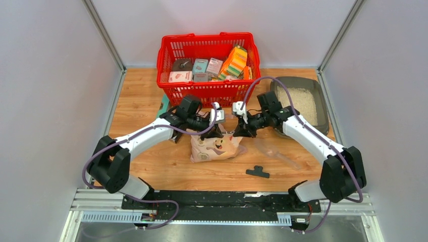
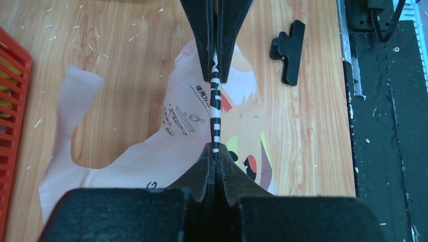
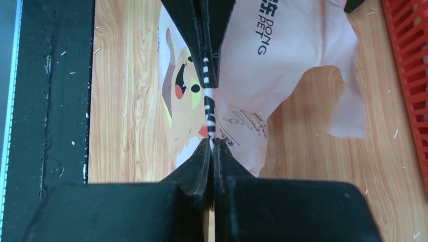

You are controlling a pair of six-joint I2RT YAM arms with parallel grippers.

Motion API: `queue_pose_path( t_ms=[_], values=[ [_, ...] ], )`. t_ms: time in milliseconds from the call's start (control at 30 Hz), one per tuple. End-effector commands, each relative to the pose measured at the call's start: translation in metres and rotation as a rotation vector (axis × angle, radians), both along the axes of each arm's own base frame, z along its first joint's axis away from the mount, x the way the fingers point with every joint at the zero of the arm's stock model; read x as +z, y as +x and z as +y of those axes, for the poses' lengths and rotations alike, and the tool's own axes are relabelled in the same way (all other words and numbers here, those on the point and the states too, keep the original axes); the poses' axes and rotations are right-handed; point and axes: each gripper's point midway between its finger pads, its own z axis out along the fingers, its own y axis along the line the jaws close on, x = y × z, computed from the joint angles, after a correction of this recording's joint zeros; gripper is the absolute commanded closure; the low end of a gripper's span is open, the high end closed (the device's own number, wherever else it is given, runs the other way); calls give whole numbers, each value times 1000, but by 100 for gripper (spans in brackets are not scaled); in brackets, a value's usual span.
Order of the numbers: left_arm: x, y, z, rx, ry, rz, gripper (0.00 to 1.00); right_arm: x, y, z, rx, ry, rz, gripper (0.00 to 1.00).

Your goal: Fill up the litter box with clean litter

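Note:
The grey litter box (image 1: 324, 112) sits at the back right, with pale clean litter (image 1: 303, 103) spread inside it. A pinkish-cream bag with a cartoon cat (image 1: 214, 147) stands mid-table. My left gripper (image 1: 218, 132) and right gripper (image 1: 241, 131) face each other over the bag's top. In the left wrist view my left gripper (image 2: 216, 151) is shut on the bag's black-and-white striped top edge (image 2: 215, 108). The right gripper (image 3: 211, 146) is shut on that same striped edge (image 3: 208, 101) from the opposite end. The bag (image 3: 282, 50) sags below the grippers.
A red mesh basket (image 1: 166, 53) full of packages stands at the back centre, close behind both wrists. A black clip (image 1: 258, 172) lies in front of the bag, and a clear scoop (image 1: 275, 151) lies to its right. Stray granules dot the wooden table (image 2: 116, 50).

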Motion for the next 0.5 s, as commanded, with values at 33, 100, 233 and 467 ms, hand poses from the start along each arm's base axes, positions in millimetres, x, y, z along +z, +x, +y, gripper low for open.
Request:
queue_pose_path(
  t_ms=[33, 100, 233, 467],
  values=[
    [17, 6, 9, 74, -34, 3, 100, 5, 0, -63, -86, -98, -14, 100],
    [15, 5, 9, 85, -43, 13, 100, 7, -12, -74, -87, -121, 12, 98],
    [13, 7, 9, 102, -44, 16, 100, 13, -24, -80, -87, -125, 30, 92],
    [11, 9, 8, 97, -33, 25, 100, 9, -47, -96, -51, -191, -7, 65]
  ],
)
